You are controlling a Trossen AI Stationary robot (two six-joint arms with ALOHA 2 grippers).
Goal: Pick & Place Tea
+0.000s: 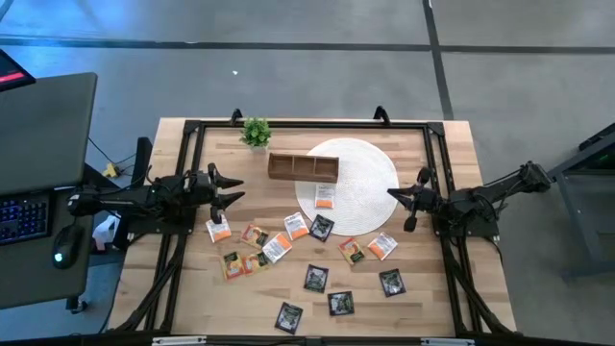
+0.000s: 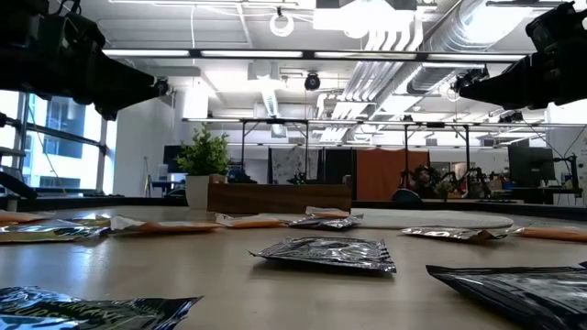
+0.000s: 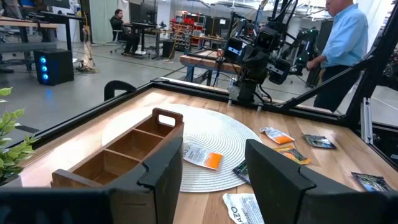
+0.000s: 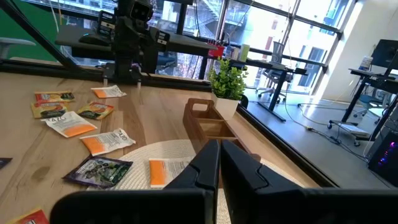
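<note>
I am hovering my left gripper (image 1: 233,188) open and empty, right gripper (image 1: 393,193) closed and empty, before reaching down for a white-and-orange tea sachet (image 1: 219,230)

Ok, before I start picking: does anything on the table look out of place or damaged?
Nothing looks damaged. The tea sachets lie loosely scattered across the table at mixed angles, one white-and-orange sachet already on the round mat. The wooden tray sits partly on the mat's edge, its compartments empty. Both grippers hover clear of everything.
</note>
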